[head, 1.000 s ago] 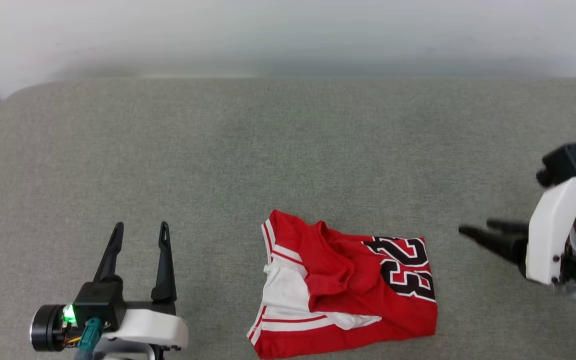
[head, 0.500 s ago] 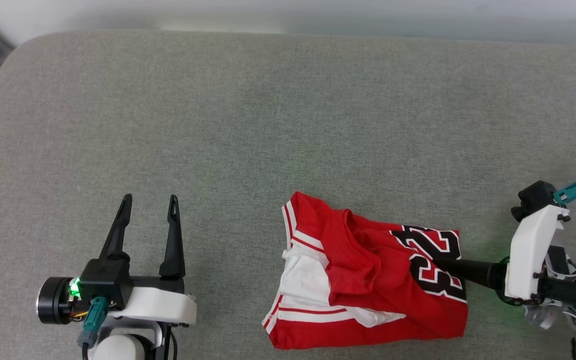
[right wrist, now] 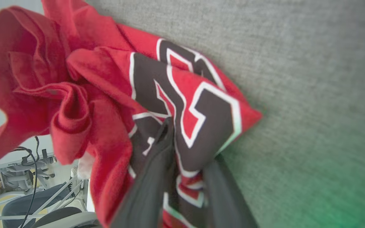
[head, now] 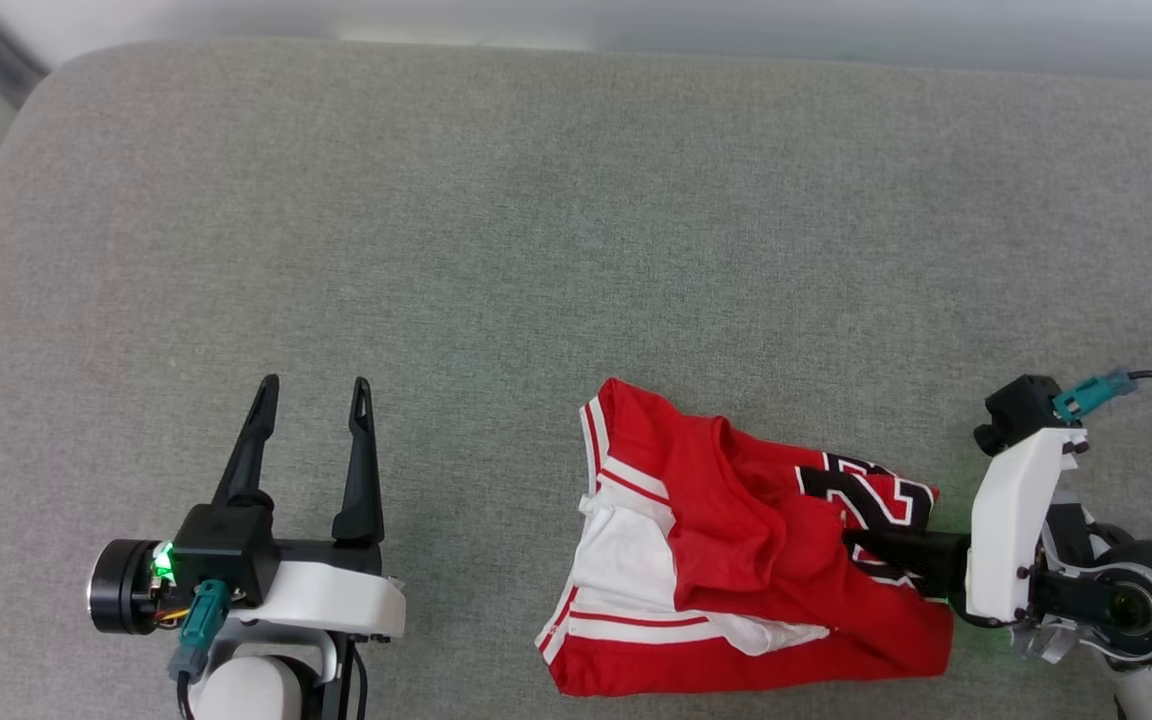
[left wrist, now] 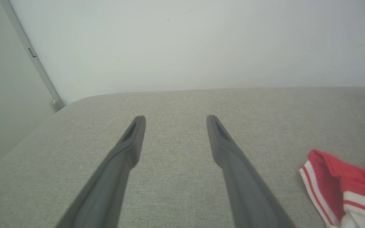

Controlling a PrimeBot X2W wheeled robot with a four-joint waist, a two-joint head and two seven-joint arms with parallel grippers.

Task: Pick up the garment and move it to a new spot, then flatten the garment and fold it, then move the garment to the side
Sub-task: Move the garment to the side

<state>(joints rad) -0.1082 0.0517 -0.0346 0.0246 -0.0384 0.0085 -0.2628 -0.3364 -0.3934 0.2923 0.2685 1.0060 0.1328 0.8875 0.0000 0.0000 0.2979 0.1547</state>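
Observation:
The garment, a red T-shirt with white sleeves and black-and-white lettering, lies crumpled on the grey cushioned surface, low and right of centre. My right gripper reaches in from the right and is shut on a fold of the lettered chest fabric. In the right wrist view the garment bunches around the right gripper, one finger over the fold and the other under it. My left gripper stands open and empty well to the left. The left gripper points at bare cushion, a striped edge of the garment at right.
A pale wall rises behind the surface's far edge. The surface's rounded left corner drops off beside a dark strip. Chairs and cables show below the cushion edge in the right wrist view.
The head camera has tilted down. My right gripper moved left from beside the garment into its lettered edge and closed on a fold, bunching the fabric. The left gripper stayed open.

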